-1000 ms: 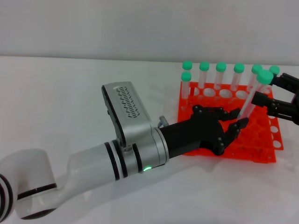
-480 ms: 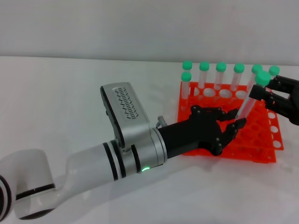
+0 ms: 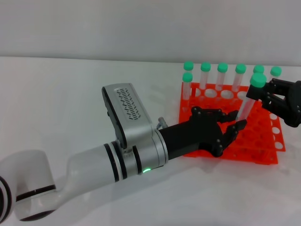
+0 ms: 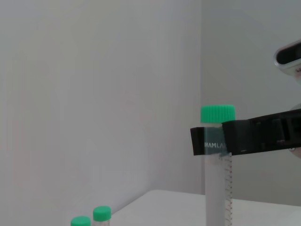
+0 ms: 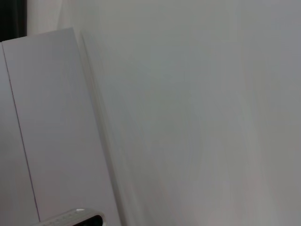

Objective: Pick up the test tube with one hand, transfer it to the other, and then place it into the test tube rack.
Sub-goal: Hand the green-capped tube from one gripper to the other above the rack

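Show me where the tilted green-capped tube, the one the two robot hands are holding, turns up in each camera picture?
Head view: the test tube leans over the test tube rack, right of centre, between the left end effector and right end effector.
Left wrist view: the tube stands right of centre.
Right wrist view: not in it.
Shared landmark: its green cap.

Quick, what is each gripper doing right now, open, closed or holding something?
Left gripper: holding the test tube by its lower end.
Right gripper: closed on the same tube just under its cap.
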### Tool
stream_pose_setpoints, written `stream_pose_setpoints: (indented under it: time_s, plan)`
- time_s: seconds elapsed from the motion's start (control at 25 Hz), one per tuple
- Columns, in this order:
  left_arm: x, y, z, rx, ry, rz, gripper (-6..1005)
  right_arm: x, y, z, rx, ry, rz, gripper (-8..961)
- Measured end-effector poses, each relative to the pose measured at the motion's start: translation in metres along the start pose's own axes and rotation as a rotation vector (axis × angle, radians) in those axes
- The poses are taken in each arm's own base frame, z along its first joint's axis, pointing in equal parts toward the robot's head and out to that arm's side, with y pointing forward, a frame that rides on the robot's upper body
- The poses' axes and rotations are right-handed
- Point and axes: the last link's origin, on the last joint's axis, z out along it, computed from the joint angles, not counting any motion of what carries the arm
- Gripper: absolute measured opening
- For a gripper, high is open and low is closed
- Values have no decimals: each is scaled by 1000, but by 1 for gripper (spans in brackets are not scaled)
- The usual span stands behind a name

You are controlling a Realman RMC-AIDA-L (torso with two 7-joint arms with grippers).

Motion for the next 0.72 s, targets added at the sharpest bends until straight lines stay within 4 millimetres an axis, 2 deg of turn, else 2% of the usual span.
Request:
stream_pose_setpoints:
  time_s: [0.04,0.72]
  plan:
    - [0,0,0,0,-1,0,189,0,0,0,0,0,-1,242]
    - [-4,-2,-2,6,-24,26,190,0,1,-2,3,-13,3,225]
